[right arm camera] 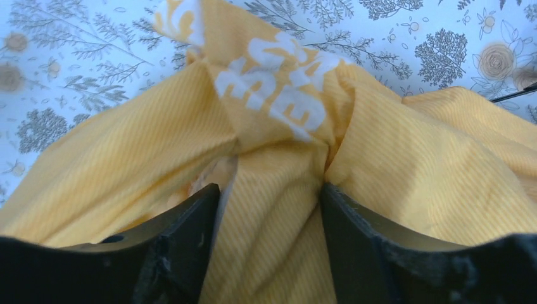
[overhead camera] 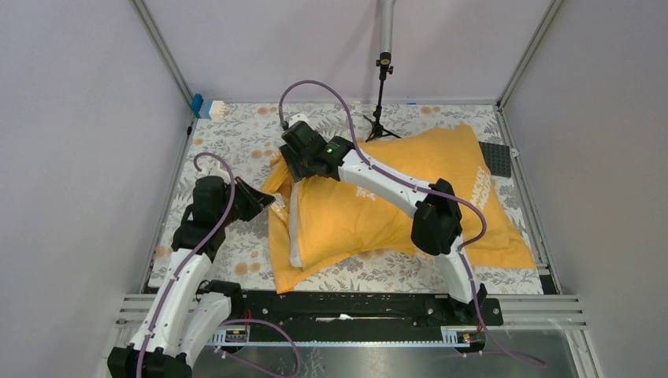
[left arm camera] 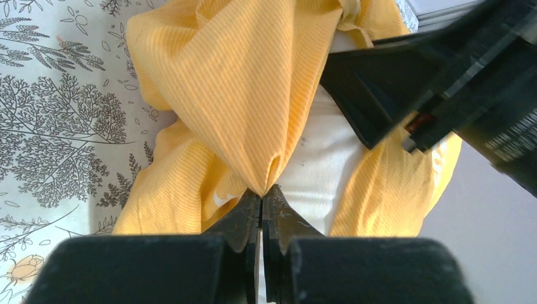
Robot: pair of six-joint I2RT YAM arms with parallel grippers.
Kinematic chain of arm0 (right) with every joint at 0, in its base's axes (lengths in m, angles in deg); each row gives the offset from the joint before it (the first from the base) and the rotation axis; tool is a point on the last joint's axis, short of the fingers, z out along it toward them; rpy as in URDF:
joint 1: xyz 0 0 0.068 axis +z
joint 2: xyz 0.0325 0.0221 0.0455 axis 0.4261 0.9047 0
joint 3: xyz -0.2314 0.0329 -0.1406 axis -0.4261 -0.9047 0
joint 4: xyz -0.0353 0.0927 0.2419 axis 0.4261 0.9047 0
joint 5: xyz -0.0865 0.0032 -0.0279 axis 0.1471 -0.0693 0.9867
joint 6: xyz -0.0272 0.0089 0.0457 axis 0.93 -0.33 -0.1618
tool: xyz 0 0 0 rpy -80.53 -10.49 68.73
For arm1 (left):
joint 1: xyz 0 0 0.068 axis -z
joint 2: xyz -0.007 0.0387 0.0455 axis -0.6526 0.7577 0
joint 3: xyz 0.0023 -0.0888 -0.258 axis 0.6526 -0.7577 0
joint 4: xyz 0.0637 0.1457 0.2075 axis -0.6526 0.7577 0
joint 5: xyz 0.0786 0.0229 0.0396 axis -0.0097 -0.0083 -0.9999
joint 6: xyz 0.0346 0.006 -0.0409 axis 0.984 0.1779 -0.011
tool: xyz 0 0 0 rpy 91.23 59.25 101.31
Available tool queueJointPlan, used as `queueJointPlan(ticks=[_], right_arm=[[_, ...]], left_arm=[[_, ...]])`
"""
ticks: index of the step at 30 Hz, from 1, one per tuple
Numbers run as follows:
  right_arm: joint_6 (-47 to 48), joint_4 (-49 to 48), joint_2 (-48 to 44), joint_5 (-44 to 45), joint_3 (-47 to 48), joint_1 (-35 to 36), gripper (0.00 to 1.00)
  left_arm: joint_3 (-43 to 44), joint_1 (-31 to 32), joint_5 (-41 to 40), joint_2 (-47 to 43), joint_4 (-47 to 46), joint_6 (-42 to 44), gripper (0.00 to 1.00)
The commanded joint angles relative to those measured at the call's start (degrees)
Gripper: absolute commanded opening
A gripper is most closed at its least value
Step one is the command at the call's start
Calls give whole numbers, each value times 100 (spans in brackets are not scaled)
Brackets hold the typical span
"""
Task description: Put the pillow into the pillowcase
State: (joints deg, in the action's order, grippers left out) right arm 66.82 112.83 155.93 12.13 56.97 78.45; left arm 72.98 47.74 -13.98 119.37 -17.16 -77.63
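The orange-yellow pillowcase point(overhead camera: 346, 220) lies bulging across the middle of the table. The white pillow point(overhead camera: 295, 228) is mostly inside it, with a white strip showing at the open left end. My left gripper point(overhead camera: 268, 203) is at that left end, shut on a pinch of the pillowcase's edge point(left arm camera: 247, 82). In the left wrist view point(left arm camera: 262, 190) the white pillow point(left arm camera: 316, 158) shows just behind the pinch. My right gripper point(overhead camera: 290, 169) is at the far left corner of the opening. Its fingers point(right arm camera: 271, 190) are open around a thick bunch of pillowcase cloth point(right arm camera: 411, 158) with white lettering.
A floral tablecloth point(overhead camera: 236, 142) covers the table. A thin black tripod stand point(overhead camera: 380, 102) is at the back centre. A dark studded plate point(overhead camera: 495, 157) lies at the right edge, and a blue-and-white item point(overhead camera: 206, 106) sits in the back left corner. Metal rails point(overhead camera: 354, 307) run along the front.
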Motion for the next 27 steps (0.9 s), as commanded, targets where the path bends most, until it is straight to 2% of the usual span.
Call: queueJointPlan(ticks=[1, 4, 7, 8, 12, 19, 27], right_arm=[[292, 359, -899, -56, -23, 308, 71], [362, 364, -1388, 275, -458, 592, 82], [378, 447, -1806, 577, -801, 832, 88], [380, 474, -1937, 676, -918, 924, 94], [313, 721, -2256, 1002, -1424, 1496, 99], [-201, 547, -2337, 1891, -2660, 2502, 100], [-672, 1053, -1464, 3369, -1847, 3013, 100]], left_arm=[[172, -41, 245, 189, -530, 55, 0], [303, -41, 322, 376, -552, 94, 0], [357, -41, 378, 488, -568, 117, 0], [363, -41, 389, 505, -573, 121, 0], [379, -41, 446, 605, -603, 143, 0], [336, -41, 433, 636, -529, 203, 0], [301, -41, 439, 708, -437, 290, 0]])
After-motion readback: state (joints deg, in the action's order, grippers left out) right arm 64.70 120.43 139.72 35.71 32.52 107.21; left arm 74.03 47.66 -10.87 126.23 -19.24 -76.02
